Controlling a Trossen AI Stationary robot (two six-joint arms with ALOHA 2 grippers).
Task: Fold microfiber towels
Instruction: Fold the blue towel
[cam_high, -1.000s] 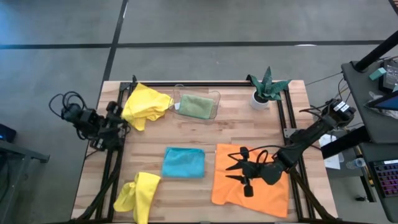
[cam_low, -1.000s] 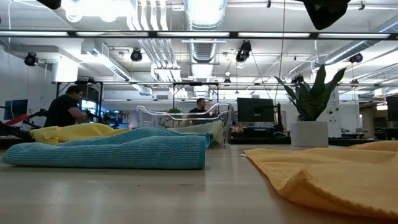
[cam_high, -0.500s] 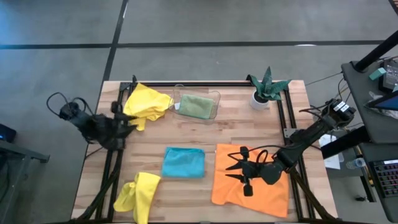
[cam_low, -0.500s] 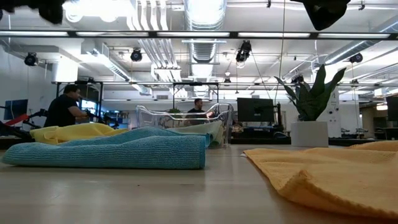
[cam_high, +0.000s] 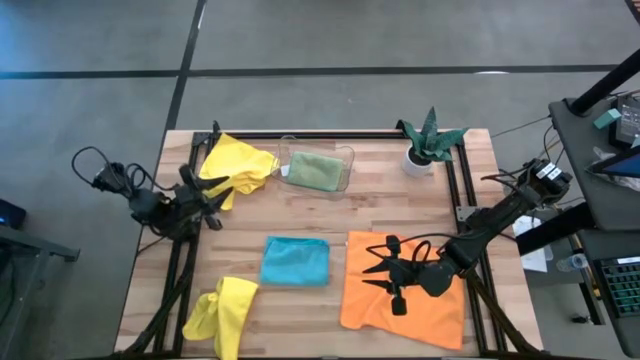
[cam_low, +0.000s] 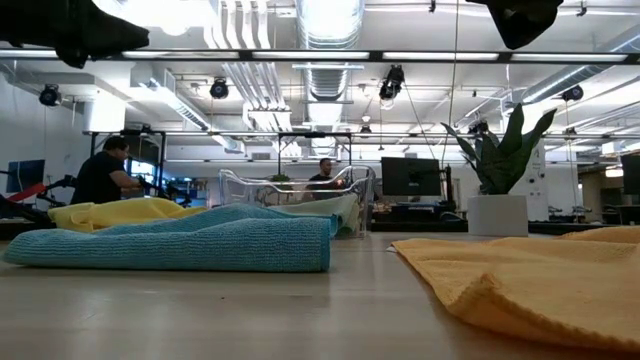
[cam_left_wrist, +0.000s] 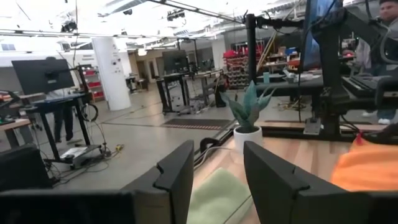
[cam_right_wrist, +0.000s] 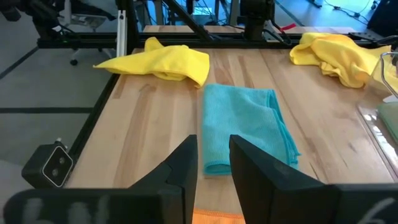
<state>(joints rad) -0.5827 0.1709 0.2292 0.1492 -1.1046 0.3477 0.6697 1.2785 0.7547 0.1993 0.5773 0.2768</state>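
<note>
Right end effector (cam_high: 385, 277), fingers narrowly parted, empty above orange towel (cam_high: 440, 310); pinch 9 o'clock edge squarely.

My left arm has swung in from outside the counter's (cam_high: 400, 215) left edge: my left pincer (cam_high: 213, 192) now reaches over that edge, just beside the crumpled yellow towel (cam_high: 235, 168) at the far left corner, its fingers (cam_left_wrist: 179, 180) a little apart with nothing between them. In the low view a dark part of that arm (cam_low: 85, 30) has come into the upper left corner.
</note>
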